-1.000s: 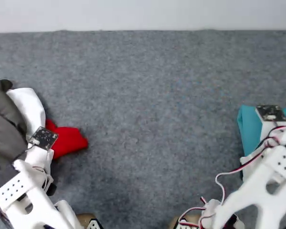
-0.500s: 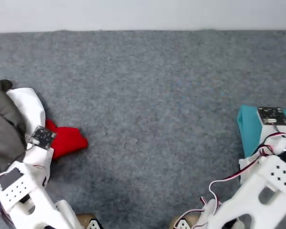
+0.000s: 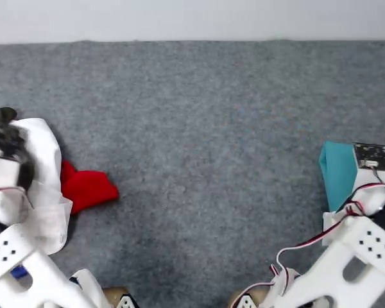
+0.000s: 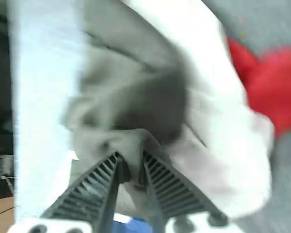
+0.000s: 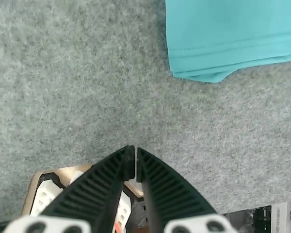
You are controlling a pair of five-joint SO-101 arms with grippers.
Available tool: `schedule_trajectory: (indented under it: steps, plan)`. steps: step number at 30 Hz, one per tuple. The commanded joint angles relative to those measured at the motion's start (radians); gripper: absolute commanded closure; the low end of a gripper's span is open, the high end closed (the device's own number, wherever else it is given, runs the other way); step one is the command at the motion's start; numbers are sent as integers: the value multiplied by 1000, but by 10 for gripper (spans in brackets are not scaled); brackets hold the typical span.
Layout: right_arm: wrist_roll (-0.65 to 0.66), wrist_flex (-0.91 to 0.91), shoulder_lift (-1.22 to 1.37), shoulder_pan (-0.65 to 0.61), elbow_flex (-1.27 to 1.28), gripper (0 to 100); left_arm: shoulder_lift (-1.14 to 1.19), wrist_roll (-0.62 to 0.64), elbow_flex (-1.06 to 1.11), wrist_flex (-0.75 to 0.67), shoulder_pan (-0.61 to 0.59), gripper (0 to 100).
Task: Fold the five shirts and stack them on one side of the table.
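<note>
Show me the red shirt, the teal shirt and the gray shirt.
red shirt (image 3: 90,188), high view, its middle.
teal shirt (image 5: 223,34), right wrist view, folded top layer.
gray shirt (image 4: 150,102), left wrist view, dark bunched fold.

This is looking like a robotics lab bench. A white plastic left arm (image 3: 19,263) and right arm (image 3: 356,253) are standing side by side, the right one carrying a bare circuit board (image 3: 374,156) and loose wires (image 3: 350,206). Grey felt is covering the table (image 3: 212,128), and a plain white wall (image 3: 192,19) is running behind it.
</note>
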Motion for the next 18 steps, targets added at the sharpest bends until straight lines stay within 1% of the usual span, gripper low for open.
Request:
schedule_trajectory:
  steps: [1, 5, 8, 13, 18]
  plan:
    - [-11, 42, -41, -8, -5, 989, -14, 106, -186, 2, 5, 987]
    - [-11, 42, -51, -8, -5, 989, -14, 204, -306, -51, 51, 987]
    - [-11, 42, -51, -10, -5, 989, -14, 275, -374, -107, 120, 987]
    - [-11, 42, -51, -10, -5, 989, -14, 344, -429, -175, 319, 986]
    - [-11, 42, -51, -10, -5, 989, -14, 342, -444, -204, 568, 986]
